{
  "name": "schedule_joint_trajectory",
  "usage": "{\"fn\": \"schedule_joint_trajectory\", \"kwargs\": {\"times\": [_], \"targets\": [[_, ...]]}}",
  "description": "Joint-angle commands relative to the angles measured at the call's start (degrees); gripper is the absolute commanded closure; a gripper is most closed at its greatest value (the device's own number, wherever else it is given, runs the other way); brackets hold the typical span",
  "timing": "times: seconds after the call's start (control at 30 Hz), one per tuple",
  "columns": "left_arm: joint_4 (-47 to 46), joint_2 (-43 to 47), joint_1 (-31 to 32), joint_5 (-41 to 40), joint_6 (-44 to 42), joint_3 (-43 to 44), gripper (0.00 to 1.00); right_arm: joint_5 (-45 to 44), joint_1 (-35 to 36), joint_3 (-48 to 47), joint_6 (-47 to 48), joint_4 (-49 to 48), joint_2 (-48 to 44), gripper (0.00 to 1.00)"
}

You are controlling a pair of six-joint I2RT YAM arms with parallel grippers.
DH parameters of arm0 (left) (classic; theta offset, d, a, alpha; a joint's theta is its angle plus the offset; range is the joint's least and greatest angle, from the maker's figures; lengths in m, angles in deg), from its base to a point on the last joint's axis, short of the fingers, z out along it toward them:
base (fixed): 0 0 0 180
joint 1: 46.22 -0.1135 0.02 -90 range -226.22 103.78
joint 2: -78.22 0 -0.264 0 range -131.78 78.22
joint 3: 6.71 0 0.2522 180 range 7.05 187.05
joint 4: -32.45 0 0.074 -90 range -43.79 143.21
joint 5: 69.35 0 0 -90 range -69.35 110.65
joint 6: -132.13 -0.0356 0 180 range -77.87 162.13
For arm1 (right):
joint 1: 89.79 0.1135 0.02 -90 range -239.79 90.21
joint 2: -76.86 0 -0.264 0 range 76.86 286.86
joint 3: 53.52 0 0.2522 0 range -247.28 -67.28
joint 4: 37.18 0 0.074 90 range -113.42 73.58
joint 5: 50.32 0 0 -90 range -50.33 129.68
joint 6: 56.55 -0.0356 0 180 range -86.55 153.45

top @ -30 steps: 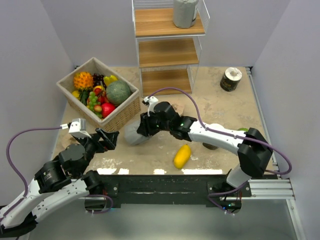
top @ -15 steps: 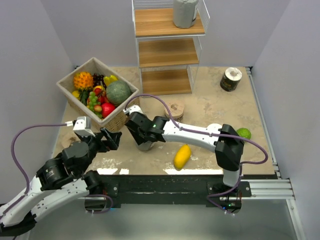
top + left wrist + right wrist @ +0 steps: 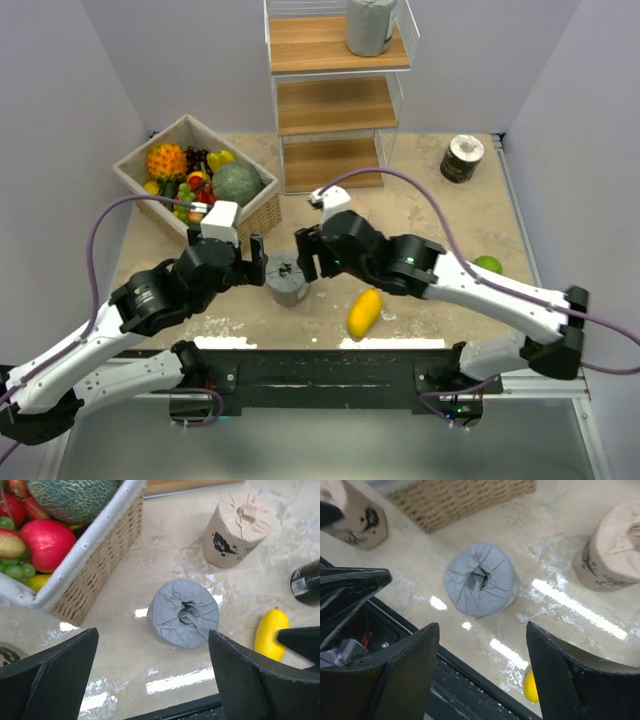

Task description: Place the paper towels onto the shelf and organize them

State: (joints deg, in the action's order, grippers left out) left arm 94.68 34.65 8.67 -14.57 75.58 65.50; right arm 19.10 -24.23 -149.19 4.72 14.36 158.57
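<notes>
Grey roll (image 3: pixel 287 280) upright on table (image 3: pixel 440 220), frame centre, between left gripper (image 3: pixel 255 262) and right gripper (image 3: pixel 305 258). Both claws spread, empty; arms angle inward from lower corners. Left wrist view shows tan printed roll (image 3: pixel 237 530), hidden in top view.

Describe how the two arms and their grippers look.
Left arm and right arm: white links, black joint housings, each trailing a looping purple cable. White camera block on each wrist. Left gripper and right gripper: matte black, with broad wedge-shaped jaws.
</notes>
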Motion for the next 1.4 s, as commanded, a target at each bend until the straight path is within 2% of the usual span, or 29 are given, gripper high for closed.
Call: {"fn": "schedule_joint_trajectory", "kwargs": {"times": [0.0, 0.1, 0.27, 0.43, 0.7, 1.37], "targets": [[-3.3, -5.1, 0.3, 4.7, -7.1, 3.8, 0.04, -6.8, -0.1, 7.4, -4.8, -0.1, -13.9, 0.27], [-3.6, -12.3, 0.3, 8.0, -9.3, 5.6, 0.07, -9.5, -0.1, 11.7, -6.5, 0.2, -22.9, 0.28], [-5.6, -22.3, 0.4, 14.5, -11.7, 7.5, 0.14, -12.7, -0.1, 15.4, -7.4, 0.5, -32.8, 0.28], [-9.0, -25.9, 0.4, 17.4, -12.8, 6.1, 0.15, -15.6, 0.0, 16.6, -6.8, 1.5, -38.5, 0.27], [-13.5, -30.1, 0.4, 21.2, -13.9, 2.7, 0.16, -16.2, -0.1, 16.9, -5.9, 2.1, -38.4, 0.26], [-19.1, -31.9, 0.4, 20.5, -10.7, -6.1, 0.26, -16.2, -0.1, 17.4, -5.6, 1.3, -38.9, 0.26]]}}
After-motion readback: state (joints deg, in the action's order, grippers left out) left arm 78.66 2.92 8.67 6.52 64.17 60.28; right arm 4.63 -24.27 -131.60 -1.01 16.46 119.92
